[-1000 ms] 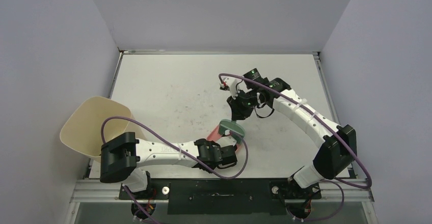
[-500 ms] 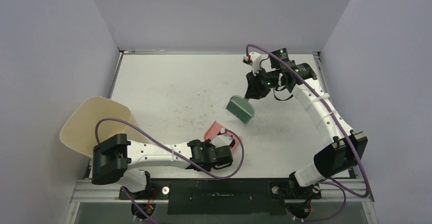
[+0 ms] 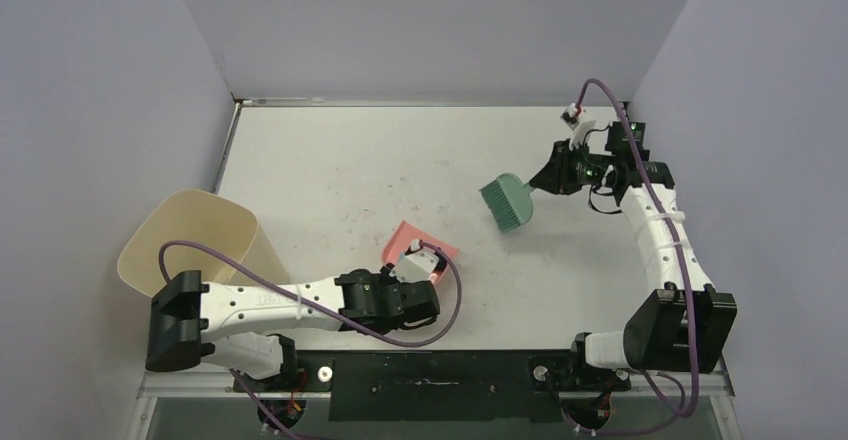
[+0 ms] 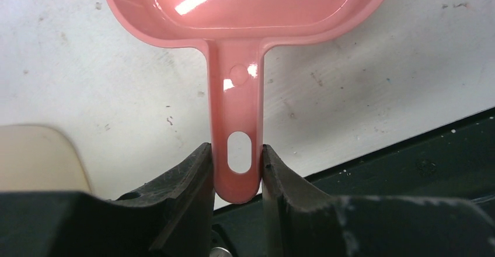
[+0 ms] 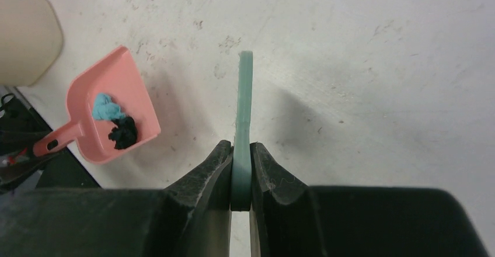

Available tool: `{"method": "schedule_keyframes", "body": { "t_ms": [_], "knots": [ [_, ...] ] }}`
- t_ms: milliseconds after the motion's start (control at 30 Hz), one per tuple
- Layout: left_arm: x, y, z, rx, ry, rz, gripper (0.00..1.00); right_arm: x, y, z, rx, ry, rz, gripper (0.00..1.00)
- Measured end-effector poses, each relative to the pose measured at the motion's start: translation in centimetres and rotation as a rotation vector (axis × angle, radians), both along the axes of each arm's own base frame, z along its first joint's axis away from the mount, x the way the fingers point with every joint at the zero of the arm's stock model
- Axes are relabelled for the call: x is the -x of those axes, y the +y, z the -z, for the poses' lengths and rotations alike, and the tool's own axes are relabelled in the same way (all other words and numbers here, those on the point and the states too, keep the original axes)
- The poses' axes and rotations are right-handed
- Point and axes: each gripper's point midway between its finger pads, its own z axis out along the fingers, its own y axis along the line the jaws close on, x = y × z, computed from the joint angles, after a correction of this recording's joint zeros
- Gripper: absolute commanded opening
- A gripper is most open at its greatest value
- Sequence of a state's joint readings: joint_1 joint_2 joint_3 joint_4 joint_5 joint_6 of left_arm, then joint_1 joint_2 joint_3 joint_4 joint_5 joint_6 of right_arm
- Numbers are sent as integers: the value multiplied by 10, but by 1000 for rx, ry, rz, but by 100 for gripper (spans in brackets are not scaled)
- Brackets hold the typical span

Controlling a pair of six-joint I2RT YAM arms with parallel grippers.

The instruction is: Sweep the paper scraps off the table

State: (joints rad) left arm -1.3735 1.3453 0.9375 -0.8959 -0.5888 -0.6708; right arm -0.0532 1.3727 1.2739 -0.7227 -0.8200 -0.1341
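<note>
Left wrist view: the left gripper (image 4: 233,160) pinches the pink dustpan (image 4: 262,11) by the tip of its handle. One dark finger presses on each side, just by the hanging slot. The pan reaches straight out ahead of the fingers over the white table (image 4: 87,76). A sliver of teal shows at the pan's far edge — likely one of the paper scraps (image 5: 114,121), though the frame cuts it off.

From the right wrist the scraps are plain: a teal wad and a black wad lie touching each other inside the dustpan. The right gripper (image 5: 241,152) is pressed tight on the flat handle of the teal brush (image 5: 246,93), which is seen edge-on and runs forward from the fingers. The dustpan sits well off to that hand's left, with the beige bin (image 5: 23,29) beyond it at the frame's corner.

Seen from above, the brush head hangs out past the right gripper's fingertips toward the middle of the table — well apart from the dustpan. The bin stands back along the left arm, behind that hand.
</note>
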Motion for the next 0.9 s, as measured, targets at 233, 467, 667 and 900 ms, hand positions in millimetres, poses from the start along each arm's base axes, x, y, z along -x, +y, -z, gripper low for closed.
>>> {"method": "schedule_keyframes", "body": {
  "t_ms": [233, 467, 667, 900],
  "knots": [
    [-1, 16, -48, 128, -47, -64, 0, 37, 29, 53, -190, 133, -82, 5],
    [-1, 43, -93, 215, -97, -151, 0, 47, 42, 79, -285, 203, -137, 5],
    [-5, 69, -129, 288, -158, -223, 0, 46, 47, 80, -307, 202, -161, 5],
    [-15, 98, -169, 398, -253, -321, 0, 47, 48, 78, -313, 196, -172, 5]
  ]
}}
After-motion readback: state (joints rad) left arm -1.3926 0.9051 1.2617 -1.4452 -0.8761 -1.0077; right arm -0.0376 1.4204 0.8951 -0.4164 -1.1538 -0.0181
